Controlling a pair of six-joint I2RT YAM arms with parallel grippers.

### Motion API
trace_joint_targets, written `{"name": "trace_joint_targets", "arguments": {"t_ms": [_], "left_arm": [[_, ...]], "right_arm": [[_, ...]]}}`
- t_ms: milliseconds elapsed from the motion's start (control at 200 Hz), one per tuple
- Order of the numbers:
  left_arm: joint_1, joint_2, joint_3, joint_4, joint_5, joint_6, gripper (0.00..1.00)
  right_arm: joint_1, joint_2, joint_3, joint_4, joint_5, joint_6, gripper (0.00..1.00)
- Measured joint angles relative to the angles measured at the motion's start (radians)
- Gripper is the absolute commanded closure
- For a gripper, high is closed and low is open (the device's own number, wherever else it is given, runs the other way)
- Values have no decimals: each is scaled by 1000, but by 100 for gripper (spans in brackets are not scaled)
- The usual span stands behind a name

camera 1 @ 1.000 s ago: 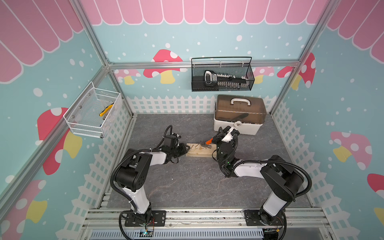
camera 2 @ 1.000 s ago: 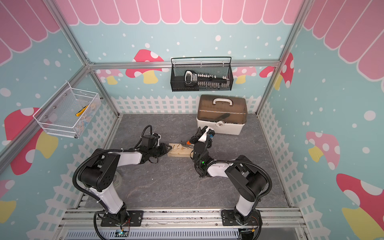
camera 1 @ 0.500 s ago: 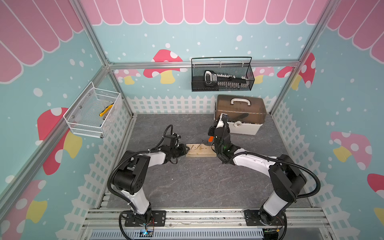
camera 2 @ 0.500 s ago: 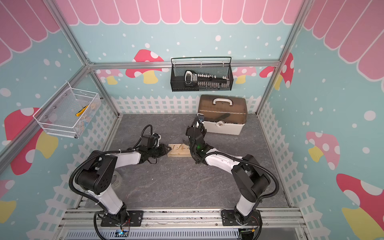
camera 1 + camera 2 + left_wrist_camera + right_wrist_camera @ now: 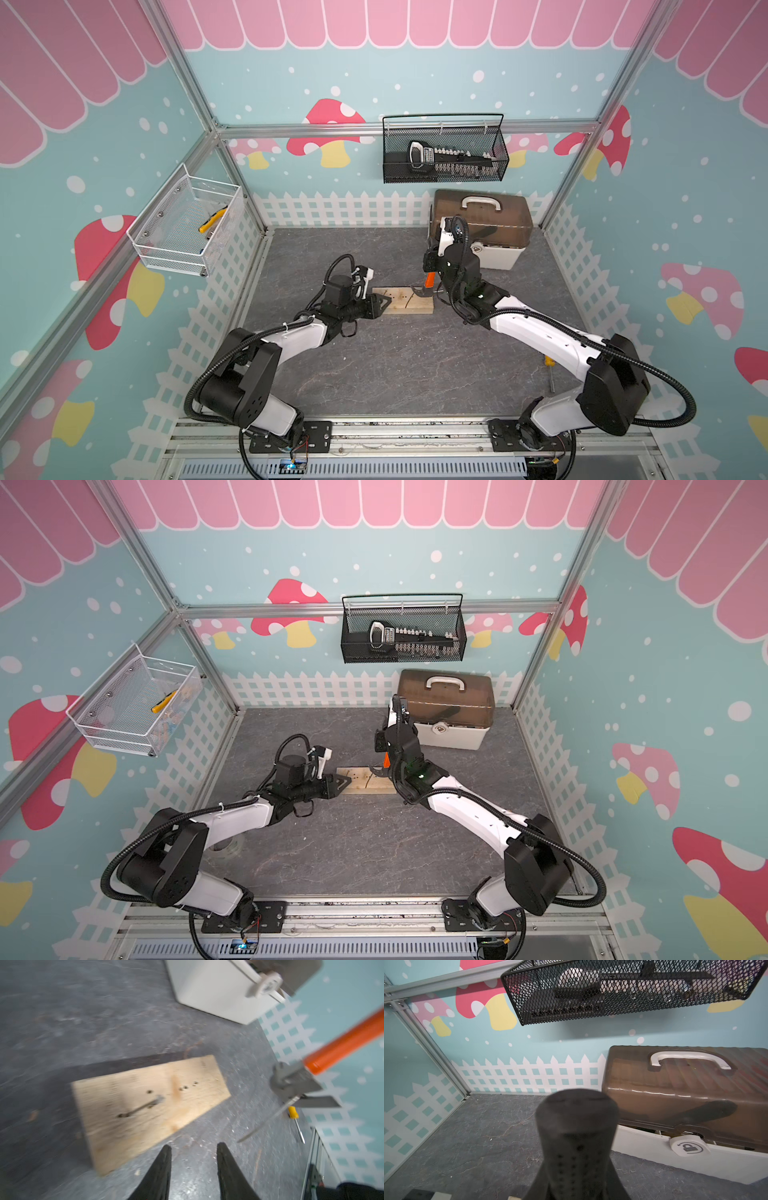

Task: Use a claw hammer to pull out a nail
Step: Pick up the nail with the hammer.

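The right gripper (image 5: 437, 262) squeezes the claw hammer (image 5: 295, 1082) by its black handle. Its head hangs near the wood board (image 5: 145, 1105), a nail (image 5: 268, 1120) maybe stuck in it. The left gripper (image 5: 194, 1159) is open

My left arm (image 5: 291, 336) and right arm (image 5: 540, 334): white shells, black joints. Ribbed black cables (image 5: 691, 409) line each; my left fingers (image 5: 161, 1172) taper, black.

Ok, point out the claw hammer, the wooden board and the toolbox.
claw hammer (image 5: 342, 1043), left wrist view, orange neck.
wooden board (image 5: 153, 1118), left wrist view, top face centre.
toolbox (image 5: 503, 228), in a top view, brown lid.
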Motion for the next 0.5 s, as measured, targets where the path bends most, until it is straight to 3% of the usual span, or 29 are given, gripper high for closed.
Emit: {"name": "trace_joint_targets", "arguments": {"t_ms": [155, 345, 500], "left_arm": [[-129, -18, 3, 22, 24, 110, 63], [-147, 30, 25, 29, 42, 154, 63], [-159, 75, 62, 31, 45, 168, 72]], "right_arm": [[0, -53, -16, -55, -31, 0, 100], [0, -87, -46, -86, -52, 0, 100], [-5, -101, -71, -102, -74, 5, 100]]}}
